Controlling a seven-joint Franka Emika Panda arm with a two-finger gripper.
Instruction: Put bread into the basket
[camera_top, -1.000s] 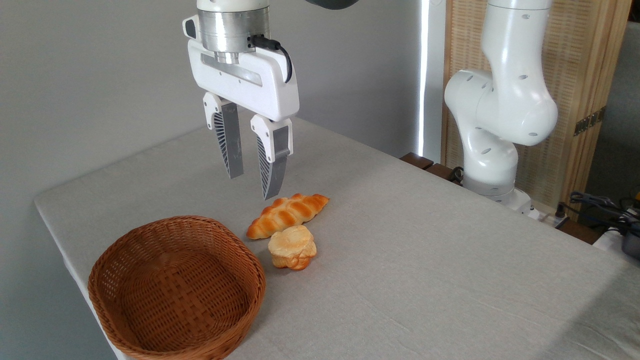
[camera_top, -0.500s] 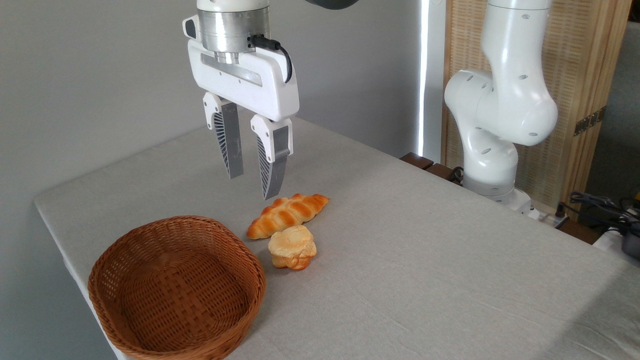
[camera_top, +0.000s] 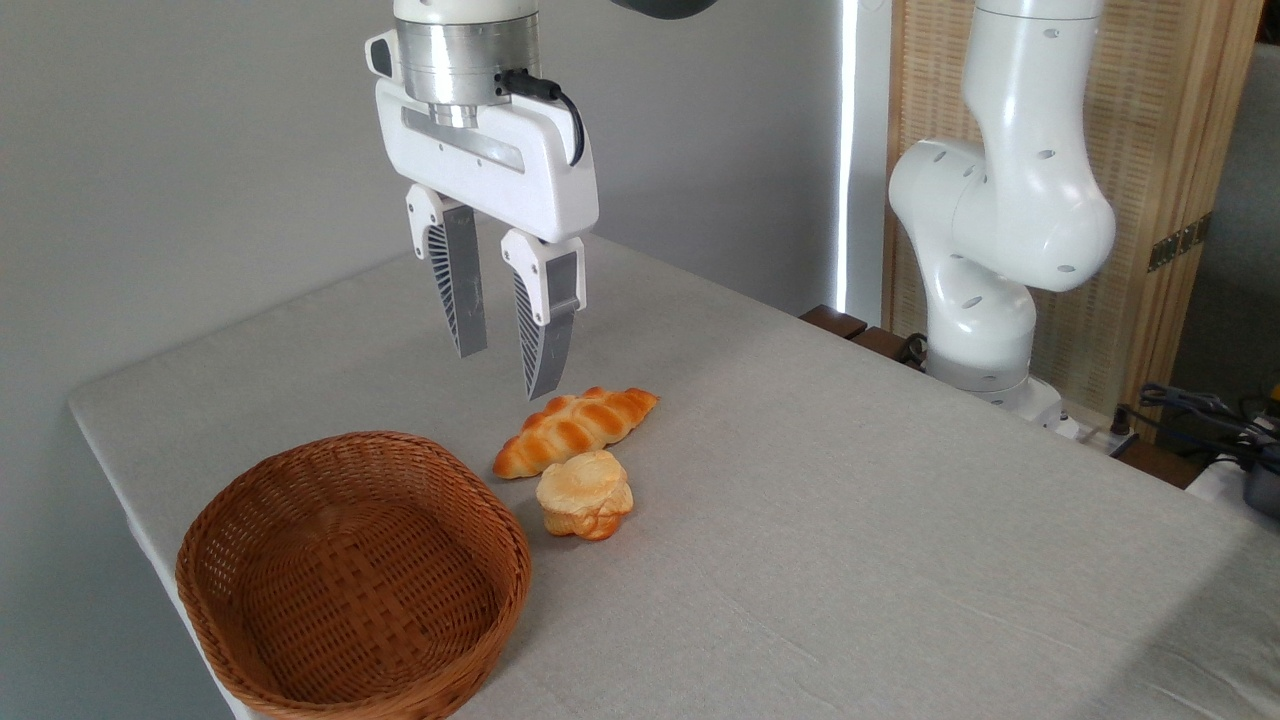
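above bread (camera_top: 584, 493): open air
behind bread: braided loaf (camera_top: 575, 429) touching
left: basket (camera_top: 350, 575) near
right: bare bench (camera_top: 900, 520)

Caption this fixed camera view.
Open two-finger gripper hovers above small pale-golden bun and braided orange-brown loaf, beside empty oval wicker basket.

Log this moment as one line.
gripper: open, empty, above table | bun: on table beside braided loaf | basket: empty

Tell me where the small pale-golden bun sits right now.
The small pale-golden bun sits on the grey table, right of the brown wicker basket, just in front of the orange braided loaf.
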